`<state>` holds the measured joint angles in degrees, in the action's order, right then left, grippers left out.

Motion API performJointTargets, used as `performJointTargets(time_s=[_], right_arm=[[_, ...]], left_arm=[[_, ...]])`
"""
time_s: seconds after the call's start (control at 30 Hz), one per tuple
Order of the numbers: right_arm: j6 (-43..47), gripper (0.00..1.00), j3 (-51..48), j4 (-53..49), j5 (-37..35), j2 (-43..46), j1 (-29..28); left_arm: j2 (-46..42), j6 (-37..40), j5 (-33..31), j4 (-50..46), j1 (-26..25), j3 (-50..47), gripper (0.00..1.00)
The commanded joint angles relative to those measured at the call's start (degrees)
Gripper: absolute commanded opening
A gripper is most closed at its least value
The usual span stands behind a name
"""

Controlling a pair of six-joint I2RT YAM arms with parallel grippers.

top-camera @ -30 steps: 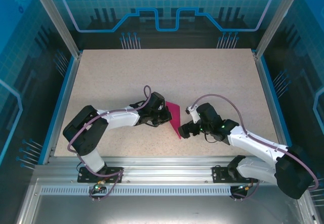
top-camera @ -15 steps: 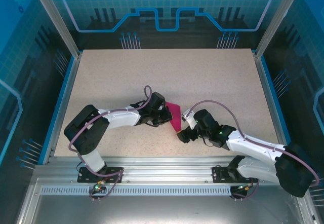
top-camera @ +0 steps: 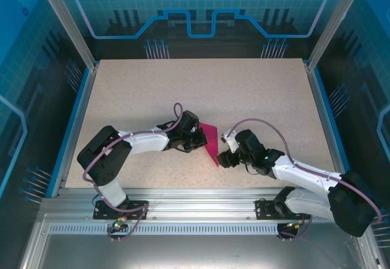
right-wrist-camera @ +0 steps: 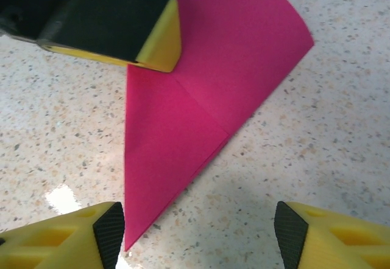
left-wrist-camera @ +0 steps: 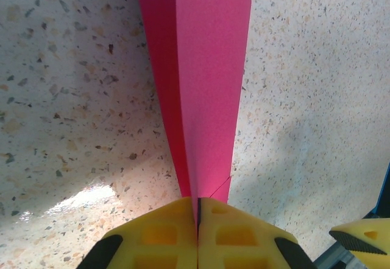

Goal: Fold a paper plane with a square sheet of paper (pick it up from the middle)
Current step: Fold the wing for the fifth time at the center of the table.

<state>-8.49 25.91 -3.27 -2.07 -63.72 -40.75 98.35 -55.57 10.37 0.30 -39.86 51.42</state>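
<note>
On the table (top-camera: 183, 86), the left gripper (left-wrist-camera: 198, 205) pinches the pointed magenta paper plane (right-wrist-camera: 201, 98); the right gripper (right-wrist-camera: 195, 232) gapes wide

Left wrist view: cropped by top edge, far end of paper plane (left-wrist-camera: 207, 80); swallowed between pressed-together fingers of left gripper (left-wrist-camera: 198, 211), part of its folded edge; cropped at bottom, finger bases.
Right wrist view: covered by left finger, upper-left part of plane; cropped at bottom, both spread fingers of right gripper (right-wrist-camera: 196, 226).
Top view: too small to tell, fold lines; tucked under left gripper, plane's left edge.

no readable text or labels
</note>
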Motion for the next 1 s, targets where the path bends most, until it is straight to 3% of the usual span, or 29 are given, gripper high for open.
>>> performJointTargets(time_s=[0.0,0.17,0.33,0.7,0.97], right_arm=[[2.78,0.67,0.62,1.89,1.3,-1.17,-2.33],[7.06,0.59,2.03,3.85,-5.0,-6.55,-7.49],[7.83,0.59,2.79,5.83,-10.57,-11.08,-10.48],[12.1,0.57,2.0,9.01,-11.16,-11.42,-11.79],[6.17,0.58,4.22,3.72,-13.17,-10.62,-10.83]], left_arm=[[0.34,-0.24,1.33,-0.47,0.22,1.1,0.07],[0.47,-0.33,1.54,-0.35,0.23,1.41,0.07],[0.75,-0.46,1.67,-0.24,0.29,1.33,0.06],[0.55,-0.88,1.64,0.36,0.3,0.44,0.06],[0.35,-0.69,1.44,-0.06,0.22,0.69,0.07]])
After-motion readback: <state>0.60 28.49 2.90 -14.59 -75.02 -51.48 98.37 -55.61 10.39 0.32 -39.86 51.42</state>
